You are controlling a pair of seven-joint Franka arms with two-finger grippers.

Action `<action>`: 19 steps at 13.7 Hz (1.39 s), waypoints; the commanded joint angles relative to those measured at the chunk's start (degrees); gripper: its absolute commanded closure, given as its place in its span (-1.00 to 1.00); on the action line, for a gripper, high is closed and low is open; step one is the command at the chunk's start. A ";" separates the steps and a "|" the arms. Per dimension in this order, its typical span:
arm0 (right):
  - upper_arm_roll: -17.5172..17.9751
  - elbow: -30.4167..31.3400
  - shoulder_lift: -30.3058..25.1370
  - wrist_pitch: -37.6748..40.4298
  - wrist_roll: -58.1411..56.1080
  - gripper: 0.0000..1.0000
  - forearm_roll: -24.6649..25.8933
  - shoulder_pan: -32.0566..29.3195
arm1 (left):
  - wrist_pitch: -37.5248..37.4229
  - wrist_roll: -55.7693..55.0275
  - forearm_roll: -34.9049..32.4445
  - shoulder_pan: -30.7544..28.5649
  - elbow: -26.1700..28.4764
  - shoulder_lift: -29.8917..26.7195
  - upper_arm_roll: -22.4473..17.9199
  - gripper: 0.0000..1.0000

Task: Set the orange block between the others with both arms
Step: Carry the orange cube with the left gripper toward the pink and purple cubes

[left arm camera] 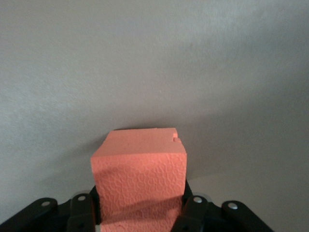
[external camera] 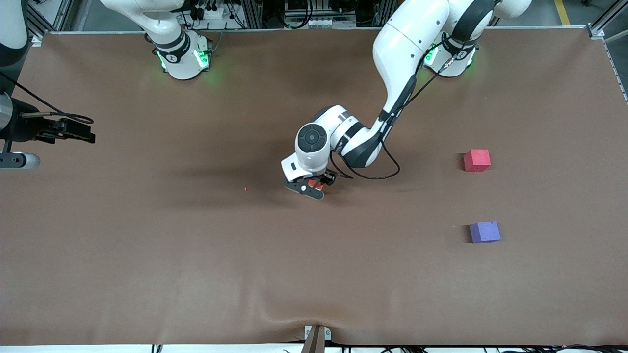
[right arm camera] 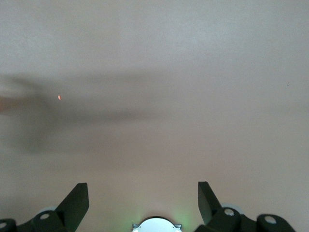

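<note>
Left gripper (external camera: 314, 187) is low at the middle of the front frame, on the brown table cover (external camera: 196, 255). Its fingers are closed in against the two sides of the orange block (left arm camera: 139, 176); in the left wrist view the block fills the gap between the black fingers (left arm camera: 81, 215) and sits on the cover. In the front view only a sliver of orange shows under the wrist.

Right gripper (right arm camera: 143, 200) hangs above bare cover with fingers spread wide and nothing between them; the right arm waits at the left edge of the front frame.

Pinkish-red cube (external camera: 477, 160) sits right of centre in the front frame, toward the left arm's end of the table. Purple-blue cube (external camera: 484, 232) is lower in frame, nearer the front camera, well apart from the red one with open cover between them. Both are well apart from the left gripper.

A tiny red dot of light shows on the cover just beside the left gripper's shadow. Wide open cover across the lower half of the front frame, down to the table's front edge.
</note>
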State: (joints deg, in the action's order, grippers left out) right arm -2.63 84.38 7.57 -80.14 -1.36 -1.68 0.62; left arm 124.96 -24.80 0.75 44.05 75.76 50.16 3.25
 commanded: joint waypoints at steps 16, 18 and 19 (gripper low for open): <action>-0.62 -0.09 -0.46 0.25 0.04 -1.00 0.28 0.09 | -16.33 18.29 -1.19 -37.18 21.18 -30.65 -2.54 1.00; -0.62 -0.10 -0.46 0.16 -0.04 -1.00 0.19 -0.09 | -14.32 18.38 -1.19 -39.64 24.07 -30.91 -2.63 1.00; -0.62 -0.09 -0.46 0.16 -0.04 -1.00 0.19 0.00 | -12.21 18.64 -1.28 -40.88 26.26 -31.43 -2.55 1.00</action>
State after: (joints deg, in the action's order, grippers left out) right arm -3.20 84.39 7.58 -80.17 -1.38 -1.69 0.62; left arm 109.17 -6.19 0.35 4.80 96.90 21.25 -0.20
